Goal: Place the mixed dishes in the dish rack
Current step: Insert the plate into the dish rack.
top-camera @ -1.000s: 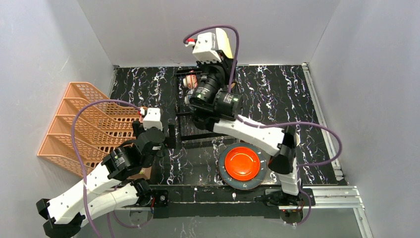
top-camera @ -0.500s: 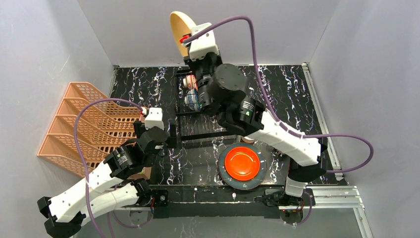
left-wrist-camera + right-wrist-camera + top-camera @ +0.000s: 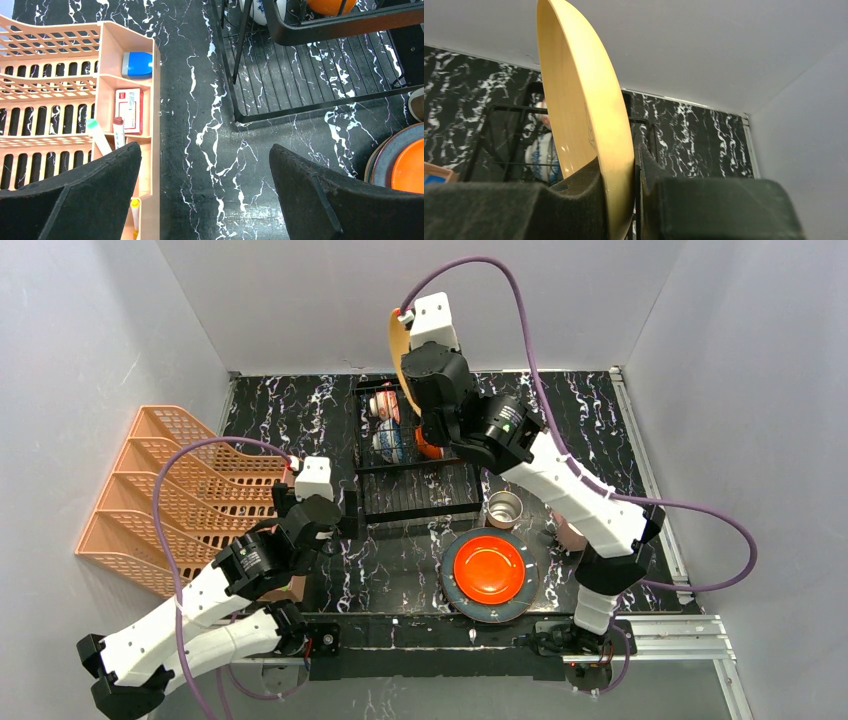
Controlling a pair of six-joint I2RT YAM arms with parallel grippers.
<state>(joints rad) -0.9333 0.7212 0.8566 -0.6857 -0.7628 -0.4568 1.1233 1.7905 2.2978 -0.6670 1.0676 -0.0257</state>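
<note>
Right gripper [image 3: 620, 162]: clenched on the rim of the yellow plate [image 3: 574, 90]. The plate is held on edge, aloft over the far end of the dish rack [image 3: 415, 480], toward 12 o'clock of the table.

Left gripper [image 3: 205, 152]: released, jaws spread wide with nothing between them. It hovers low off the rack's 8 o'clock corner, beside the orange lattice rack [image 3: 160, 500].

Rack, far end: blue-patterned bowl [image 3: 392, 445] and red floral bowl [image 3: 384, 405] sit inside.

Table, 5 o'clock of the rack: red-orange plate [image 3: 489, 567] lies in the grey-green plate [image 3: 452, 592]. Steel cup [image 3: 504, 508] stands upright just beyond them. Pink mug [image 3: 570, 533] is partly hidden behind the right arm.
</note>
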